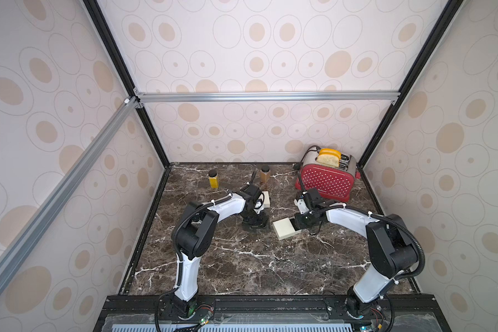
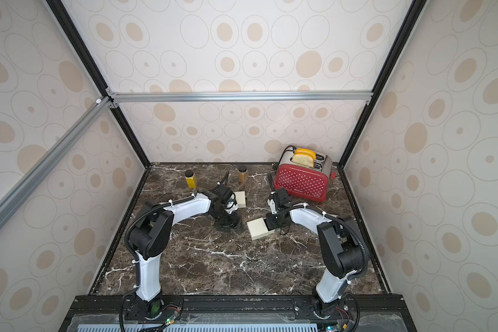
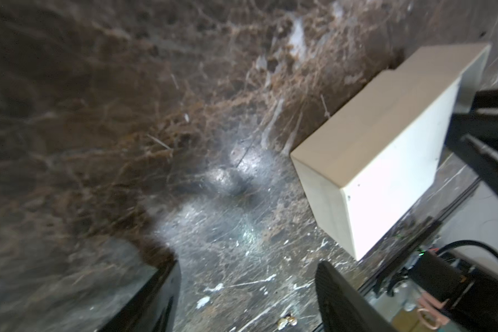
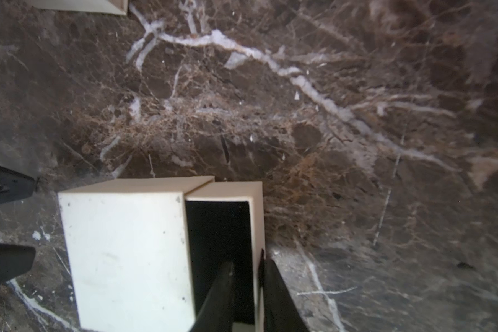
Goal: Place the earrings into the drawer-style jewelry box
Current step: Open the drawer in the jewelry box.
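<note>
Astride drawer wall sits right end effector, grip unclear; left end effector gapes.

On the marble desk, a red toaster holding two bread slices stands in the far right corner, with a yellow jar and a brown jar upright along the far edge, well apart.

Cream jewelry box, drawer slid open; gold earrings lie outside
</note>
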Robot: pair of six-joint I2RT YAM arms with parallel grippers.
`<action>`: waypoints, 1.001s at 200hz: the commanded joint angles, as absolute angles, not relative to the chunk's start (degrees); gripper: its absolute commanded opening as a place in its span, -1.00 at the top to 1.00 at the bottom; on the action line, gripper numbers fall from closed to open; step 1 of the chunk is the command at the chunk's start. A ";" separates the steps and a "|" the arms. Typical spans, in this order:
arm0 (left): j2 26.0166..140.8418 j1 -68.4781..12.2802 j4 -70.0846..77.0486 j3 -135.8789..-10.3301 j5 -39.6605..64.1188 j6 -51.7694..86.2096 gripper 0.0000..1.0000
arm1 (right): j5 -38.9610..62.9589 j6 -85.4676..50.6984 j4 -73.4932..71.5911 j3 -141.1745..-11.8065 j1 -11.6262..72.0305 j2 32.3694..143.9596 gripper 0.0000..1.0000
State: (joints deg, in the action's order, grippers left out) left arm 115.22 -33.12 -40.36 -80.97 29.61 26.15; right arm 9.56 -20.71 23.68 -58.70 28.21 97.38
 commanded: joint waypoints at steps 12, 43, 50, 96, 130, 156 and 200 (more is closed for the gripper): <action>114.06 -35.70 -47.99 -85.46 21.56 15.90 -0.90 | 11.89 -20.75 23.20 -58.06 28.37 98.00 0.70; 110.83 -38.51 -47.23 -85.42 15.47 6.67 -0.98 | 13.96 -20.22 22.33 -58.12 28.39 98.56 0.90; 110.21 -39.25 -46.83 -85.35 13.83 4.52 -0.98 | 14.34 -20.21 22.19 -58.10 28.39 98.70 0.94; 99.64 -42.28 -29.44 -72.06 7.16 -10.07 -0.99 | 16.32 -19.52 22.10 -58.58 28.39 98.79 1.00; 93.82 -43.07 -27.36 -67.10 9.84 -14.26 -0.98 | 15.69 -18.12 23.53 -58.92 28.52 97.53 1.00; 93.62 -45.84 -23.30 -66.79 10.75 -15.40 -0.98 | 16.56 -18.36 22.62 -58.20 28.81 97.03 1.00; 95.55 -46.11 -17.63 -66.11 14.20 -15.73 -0.98 | 16.70 -19.55 20.92 -56.63 29.70 95.48 1.00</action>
